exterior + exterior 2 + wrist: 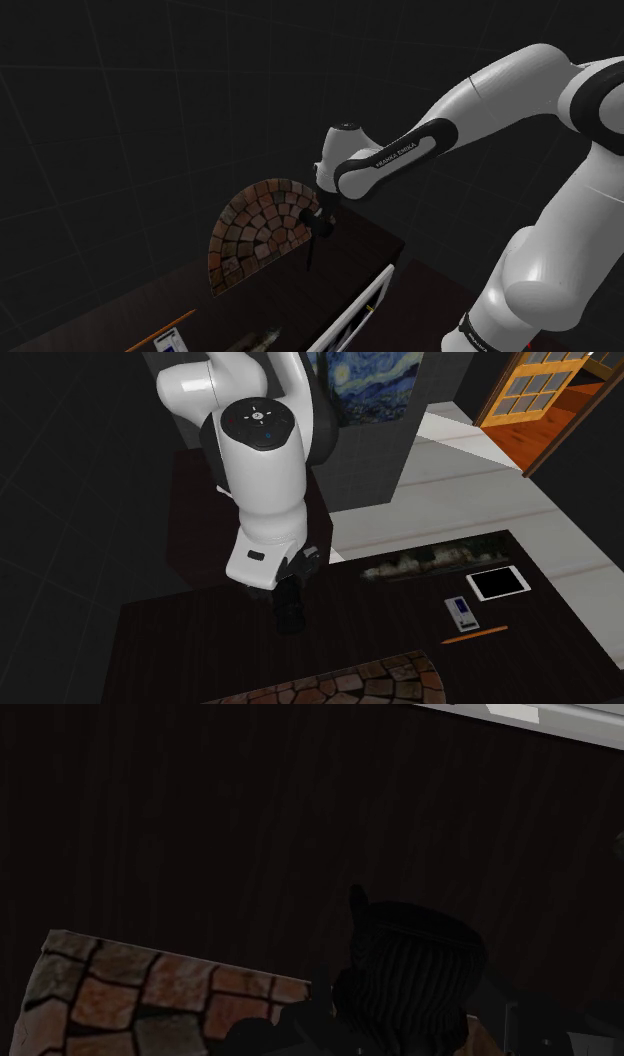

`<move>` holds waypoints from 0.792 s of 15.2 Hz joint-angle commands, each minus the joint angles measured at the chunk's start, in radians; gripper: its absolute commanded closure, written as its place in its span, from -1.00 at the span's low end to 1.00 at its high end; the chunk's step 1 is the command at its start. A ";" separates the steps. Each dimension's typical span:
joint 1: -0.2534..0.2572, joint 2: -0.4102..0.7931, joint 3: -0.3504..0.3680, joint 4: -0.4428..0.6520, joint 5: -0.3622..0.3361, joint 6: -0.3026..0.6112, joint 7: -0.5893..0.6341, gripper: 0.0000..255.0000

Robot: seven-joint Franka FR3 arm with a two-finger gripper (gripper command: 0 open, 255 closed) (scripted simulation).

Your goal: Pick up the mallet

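Observation:
The mallet [410,969] is black, with a ribbed round head, and sits right between my fingers. My black gripper [400,1029] is shut on it. In the shoulder view the gripper [316,226] hangs above the dark table [250,305], and the mallet [311,255] points down from it as a thin dark shape clear of the surface. From the second exterior view the gripper [290,592] is under the white wrist, with the mallet [290,620] below it over the dark table [200,642].
A half-round slab of brick paving [258,232] lies flat on the table beside the gripper [150,1004] [370,687]. Further along the table lie a white tablet [498,583], a small device [460,612], an orange pencil [475,635] and a long greenish object [430,558].

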 commanded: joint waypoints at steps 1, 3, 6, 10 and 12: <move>0.000 0.001 0.000 0.000 0.000 0.000 0.000 1.00; 0.001 0.002 0.001 0.000 0.000 0.000 0.002 1.00; 0.002 -0.028 0.000 0.014 0.008 -0.044 -0.005 1.00; 0.004 -0.064 -0.001 0.036 0.017 -0.101 -0.014 1.00; 0.004 -0.081 -0.002 0.048 0.021 -0.130 -0.017 1.00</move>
